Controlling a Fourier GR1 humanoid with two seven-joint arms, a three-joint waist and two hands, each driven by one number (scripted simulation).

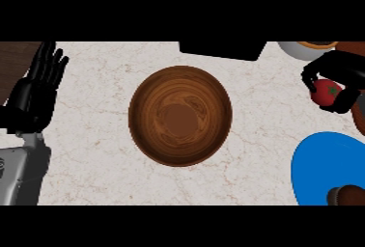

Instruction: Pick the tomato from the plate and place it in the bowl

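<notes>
A red tomato (327, 92) with a green stem mark sits inside the curled fingers of my right hand (339, 72) at the right edge, above the blue plate (324, 164). The hand hides part of the tomato. The wooden bowl (180, 116) lies in the middle of the marble counter, well left of the tomato, with nothing inside. My left hand (34, 91) rests open at the far left with its fingers pointing up.
A black object (222, 49) lies at the counter's far edge behind the bowl. A white cup (305, 48) stands at the top right. A dark brown round thing (347, 194) sits on the plate's lower right.
</notes>
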